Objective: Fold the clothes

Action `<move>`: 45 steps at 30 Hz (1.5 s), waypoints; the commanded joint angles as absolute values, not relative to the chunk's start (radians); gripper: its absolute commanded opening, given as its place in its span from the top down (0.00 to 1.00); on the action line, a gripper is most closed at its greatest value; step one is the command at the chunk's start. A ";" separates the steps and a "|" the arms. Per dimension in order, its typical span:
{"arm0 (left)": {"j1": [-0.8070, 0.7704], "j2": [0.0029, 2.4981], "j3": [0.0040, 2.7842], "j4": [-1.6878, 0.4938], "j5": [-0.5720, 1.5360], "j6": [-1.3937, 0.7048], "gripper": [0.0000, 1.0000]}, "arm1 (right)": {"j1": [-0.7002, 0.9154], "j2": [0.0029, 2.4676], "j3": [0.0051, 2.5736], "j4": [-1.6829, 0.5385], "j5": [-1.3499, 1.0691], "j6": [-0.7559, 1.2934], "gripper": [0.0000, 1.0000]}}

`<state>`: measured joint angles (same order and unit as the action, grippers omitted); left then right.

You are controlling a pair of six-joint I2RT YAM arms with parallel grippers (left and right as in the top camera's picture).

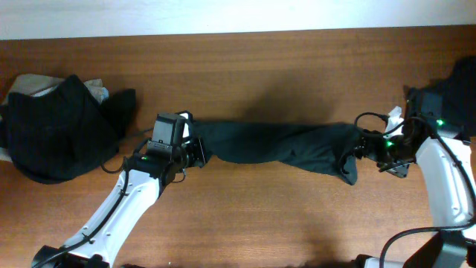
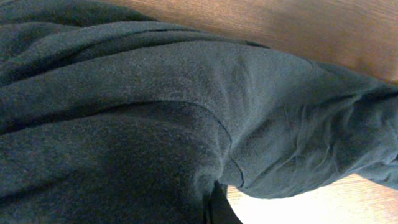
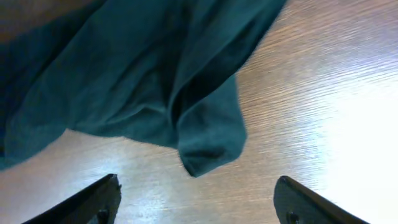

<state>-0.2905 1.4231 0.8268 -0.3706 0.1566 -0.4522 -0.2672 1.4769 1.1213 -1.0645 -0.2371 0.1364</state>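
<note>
A dark-green garment (image 1: 275, 145) lies bunched in a long strip across the middle of the table, between my two grippers. My left gripper (image 1: 197, 151) is at its left end and looks shut on the fabric. In the left wrist view the garment (image 2: 186, 112) fills the frame and only one dark fingertip (image 2: 219, 208) shows. My right gripper (image 1: 370, 147) is at the garment's right end. In the right wrist view its fingers (image 3: 196, 202) are wide open and empty, with a garment corner (image 3: 208, 146) on the wood just ahead of them. No white letters show.
A heap of black clothes (image 1: 56, 130) lies on light fabric at the far left of the wooden table (image 1: 297, 67). Another dark garment (image 1: 461, 89) sits at the right edge behind my right arm.
</note>
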 commanded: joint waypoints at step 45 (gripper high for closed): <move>-0.265 1.416 0.824 -0.488 0.019 -0.432 1.00 | -0.318 1.741 1.117 -1.129 -0.186 0.189 0.46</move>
<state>-0.2714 1.4231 0.8265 -0.4889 0.0391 -0.4484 -0.3252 1.7626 1.1545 -1.1625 -0.2523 0.1429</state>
